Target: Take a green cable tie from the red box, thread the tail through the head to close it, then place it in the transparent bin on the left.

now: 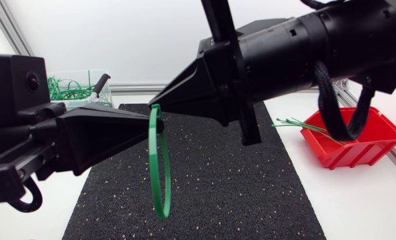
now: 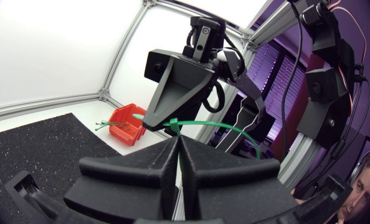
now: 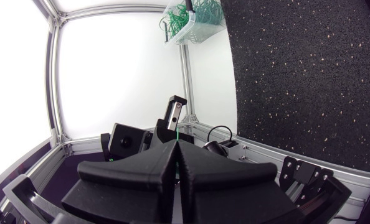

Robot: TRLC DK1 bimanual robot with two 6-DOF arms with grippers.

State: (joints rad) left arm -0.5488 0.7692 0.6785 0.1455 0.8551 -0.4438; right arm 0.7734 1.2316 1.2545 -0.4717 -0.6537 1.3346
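Green cable tie (image 1: 159, 160) hangs as a loop in the air over the black mat (image 1: 238, 180). Left hand (image 1: 155, 129) is clamped on the strap at the loop's top. Right hand (image 1: 155, 101) is clamped on it just above. Farther back on the table (image 1: 358, 200), the red box (image 1: 378, 143) sits right and the transparent bin (image 1: 71, 90), holding ties, sits left.

Two grippers: left gripper (image 1: 159, 127), right gripper (image 1: 153, 101). One looped tie (image 1: 165, 180). One red box (image 1: 358, 150), one bin (image 1: 99, 100) — loose ties (image 1: 65, 88) in each, uncounted. One mat (image 1: 238, 187).
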